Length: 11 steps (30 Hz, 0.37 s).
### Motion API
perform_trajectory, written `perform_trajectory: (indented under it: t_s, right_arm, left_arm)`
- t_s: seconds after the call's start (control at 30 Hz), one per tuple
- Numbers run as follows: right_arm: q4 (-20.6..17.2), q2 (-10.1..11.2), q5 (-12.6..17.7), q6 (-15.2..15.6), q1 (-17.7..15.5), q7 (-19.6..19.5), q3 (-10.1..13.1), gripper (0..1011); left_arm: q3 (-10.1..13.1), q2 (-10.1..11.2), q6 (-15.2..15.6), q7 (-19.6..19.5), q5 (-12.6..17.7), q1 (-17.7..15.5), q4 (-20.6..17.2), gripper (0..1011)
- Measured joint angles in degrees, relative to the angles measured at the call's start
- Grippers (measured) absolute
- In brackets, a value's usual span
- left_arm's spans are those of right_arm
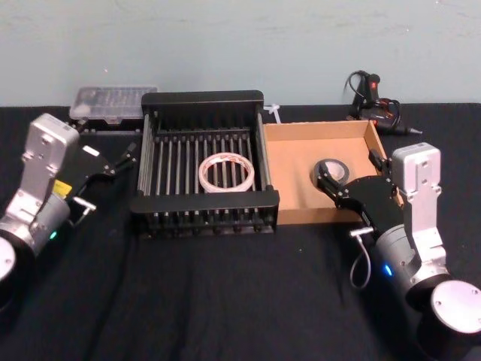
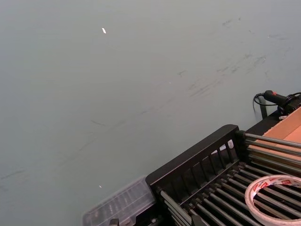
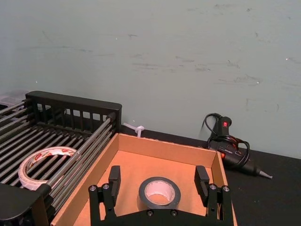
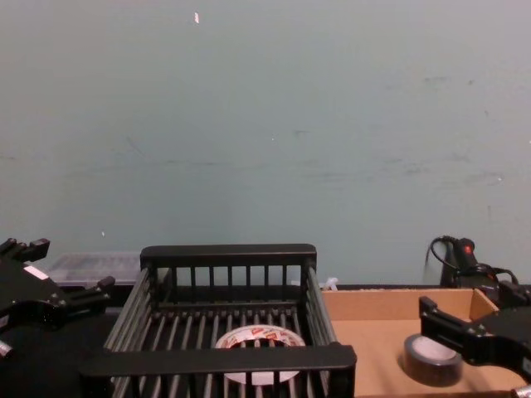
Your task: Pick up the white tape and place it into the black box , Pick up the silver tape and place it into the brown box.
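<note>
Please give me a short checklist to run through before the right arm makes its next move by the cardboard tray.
1. Thin white tape ring with red print lies flat in the black slatted plastic crate: ok.
2. Small grey-silver tape roll rests on the floor of the shallow tan cardboard tray: ok.
3. Right gripper open, fingers either side of the roll and apart from it: ok.
4. Right gripper's height above the tray floor: well clear.
5. Left gripper open, beside the crate's left wall, holding nothing: ok.
6. Black glue gun behind the tray, out of the way: ok.
</note>
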Motion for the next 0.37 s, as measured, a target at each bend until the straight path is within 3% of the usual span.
perform_trajectory:
  t_s: [0.37]
  right_arm:
    - [-0.1,0.0,0.0,0.0,-0.1,-0.1,0.0,1002]
  left_arm:
    - [0.0,0.0,0.0,0.0,0.0,0.0,0.0,1001]
